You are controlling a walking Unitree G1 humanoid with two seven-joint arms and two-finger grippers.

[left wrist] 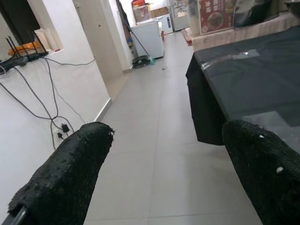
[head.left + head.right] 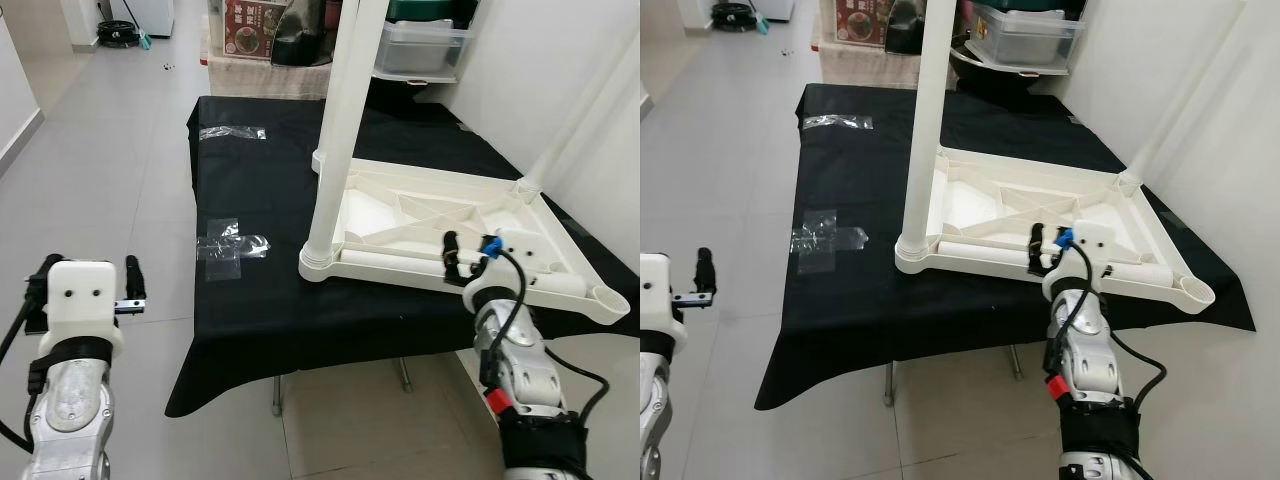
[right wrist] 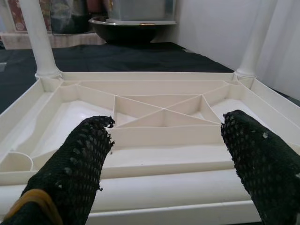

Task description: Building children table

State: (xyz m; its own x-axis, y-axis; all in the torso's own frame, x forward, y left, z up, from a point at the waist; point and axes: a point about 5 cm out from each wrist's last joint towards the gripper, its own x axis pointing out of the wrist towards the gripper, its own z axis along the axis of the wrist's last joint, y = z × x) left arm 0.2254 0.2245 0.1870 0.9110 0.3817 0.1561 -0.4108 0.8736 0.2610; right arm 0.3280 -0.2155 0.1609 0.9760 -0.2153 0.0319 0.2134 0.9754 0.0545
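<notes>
A white plastic table top (image 2: 455, 215) lies upside down on a black-covered table (image 2: 250, 310). A white leg (image 2: 340, 130) stands upright in each left corner and a third leg (image 2: 575, 115) stands in the far right corner. A loose leg (image 3: 154, 190) lies along the top's near edge. The near right corner socket (image 2: 610, 297) is bare. My right gripper (image 2: 465, 258) is open at that near edge, with its fingers (image 3: 79, 159) on either side above the loose leg and nothing held. My left gripper (image 2: 88, 272) is open over the floor, left of the table.
Clear tape patches (image 2: 232, 245) stick to the black cloth. A plastic bin (image 2: 420, 45) and boxes stand behind the table. A white wall (image 2: 600, 60) runs close along the right. Tiled floor (image 2: 100, 150) stretches away on the left, with cables (image 1: 42, 108) along its wall.
</notes>
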